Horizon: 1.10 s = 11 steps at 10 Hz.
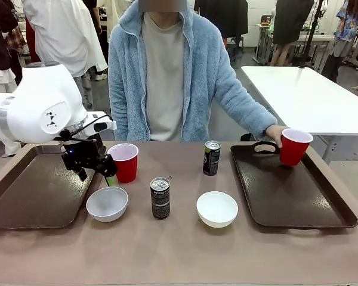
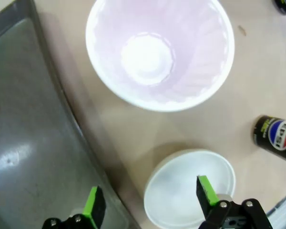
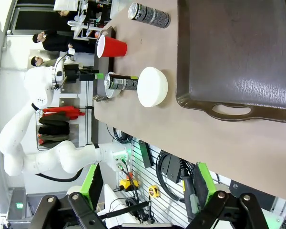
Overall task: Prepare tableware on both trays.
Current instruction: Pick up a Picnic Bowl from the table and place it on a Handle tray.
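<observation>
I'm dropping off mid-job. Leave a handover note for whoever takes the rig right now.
Left hand: open, empty, over the left bowl and the rim of the left tray.
Right hand: open, empty, off the table's near edge.
Person's hand holds one red cup at the far corner of the right tray.
Between the trays: other red cup, near can, far can, right bowl.
Done: nothing clearly placed. Left: all six pieces onto the trays.

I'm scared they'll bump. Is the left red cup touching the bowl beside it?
Apart. The left wrist view shows bare table between the red cup and white bowl.
</observation>
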Each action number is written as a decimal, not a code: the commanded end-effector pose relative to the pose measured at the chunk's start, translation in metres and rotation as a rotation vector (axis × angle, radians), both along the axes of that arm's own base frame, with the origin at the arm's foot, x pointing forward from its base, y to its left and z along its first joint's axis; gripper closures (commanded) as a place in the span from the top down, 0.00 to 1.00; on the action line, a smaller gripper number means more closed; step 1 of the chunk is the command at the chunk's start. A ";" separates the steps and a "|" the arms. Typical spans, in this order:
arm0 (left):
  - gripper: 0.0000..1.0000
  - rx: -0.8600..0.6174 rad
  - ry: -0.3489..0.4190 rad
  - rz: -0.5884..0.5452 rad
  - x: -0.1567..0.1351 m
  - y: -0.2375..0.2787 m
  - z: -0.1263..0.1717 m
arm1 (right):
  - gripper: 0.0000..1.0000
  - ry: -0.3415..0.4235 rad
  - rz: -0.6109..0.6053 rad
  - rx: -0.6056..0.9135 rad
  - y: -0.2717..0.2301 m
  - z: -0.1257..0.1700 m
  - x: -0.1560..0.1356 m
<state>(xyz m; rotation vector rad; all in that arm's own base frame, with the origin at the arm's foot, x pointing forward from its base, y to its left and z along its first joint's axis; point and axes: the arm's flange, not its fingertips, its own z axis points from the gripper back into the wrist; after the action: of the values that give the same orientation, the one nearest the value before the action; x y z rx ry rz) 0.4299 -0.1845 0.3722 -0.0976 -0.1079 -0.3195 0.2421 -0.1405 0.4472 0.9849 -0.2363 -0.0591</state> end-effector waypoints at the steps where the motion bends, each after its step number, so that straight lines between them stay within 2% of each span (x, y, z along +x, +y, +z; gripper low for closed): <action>1: 1.00 0.057 0.019 -0.028 0.015 -0.004 -0.011 | 1.00 0.002 -0.013 0.013 0.001 0.001 0.003; 3: 1.00 0.069 0.062 -0.039 0.015 -0.004 -0.023 | 1.00 0.002 -0.013 0.013 0.001 0.001 0.003; 4: 0.61 0.057 0.086 -0.048 0.013 -0.002 -0.026 | 1.00 0.002 -0.013 0.013 0.001 0.001 0.003; 5: 0.41 0.063 0.092 -0.051 0.014 -0.003 -0.023 | 1.00 0.002 -0.013 0.013 0.001 0.001 0.003; 6: 0.02 0.061 0.093 -0.048 0.011 -0.001 -0.022 | 1.00 0.002 -0.013 0.013 0.001 0.001 0.003; 9: 0.00 0.077 0.099 -0.034 0.010 -0.001 -0.021 | 1.00 0.002 -0.013 0.013 0.001 0.001 0.003; 10: 0.06 0.079 0.103 -0.031 0.009 0.000 -0.021 | 1.00 0.002 -0.013 0.013 0.001 0.001 0.003; 11: 0.00 0.084 0.108 -0.027 0.010 0.000 -0.021 | 1.00 0.002 -0.013 0.013 0.001 0.001 0.003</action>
<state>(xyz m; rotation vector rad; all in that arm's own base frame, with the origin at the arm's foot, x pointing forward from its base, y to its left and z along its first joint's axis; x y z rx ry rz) 0.4393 -0.1852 0.3461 -0.0584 0.0031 -0.3531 0.2421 -0.1404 0.4472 0.9848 -0.2364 -0.0591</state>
